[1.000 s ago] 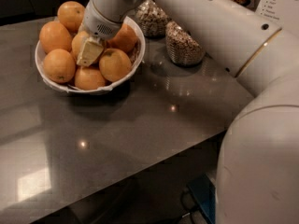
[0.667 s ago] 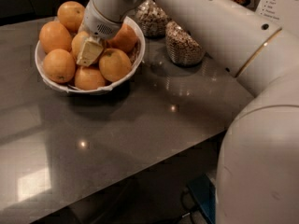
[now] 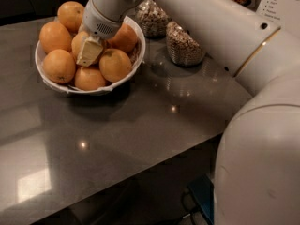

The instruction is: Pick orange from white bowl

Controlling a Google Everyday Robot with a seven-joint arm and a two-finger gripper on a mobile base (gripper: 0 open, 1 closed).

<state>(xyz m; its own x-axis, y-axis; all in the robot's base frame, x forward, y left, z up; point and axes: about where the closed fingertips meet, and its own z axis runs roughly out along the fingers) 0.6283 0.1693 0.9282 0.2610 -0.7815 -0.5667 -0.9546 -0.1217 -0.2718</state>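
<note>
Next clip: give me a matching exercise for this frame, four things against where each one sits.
Things:
1. gripper
2. white bowl
3. glass jars
4. printed sheet

Places:
A. top right corner of the view
B. on the table, full of oranges
C. beside the bowl, holding cereal
D. down among the fruit inside the bowl

Pairs: 1-D, 2-B, 3-C, 4-A

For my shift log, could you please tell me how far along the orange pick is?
Reach looks done: the tool sits low among the oranges in the bowl. In hand: the grasp, unconfirmed. Left: lifting one clear; none is out yet.
</note>
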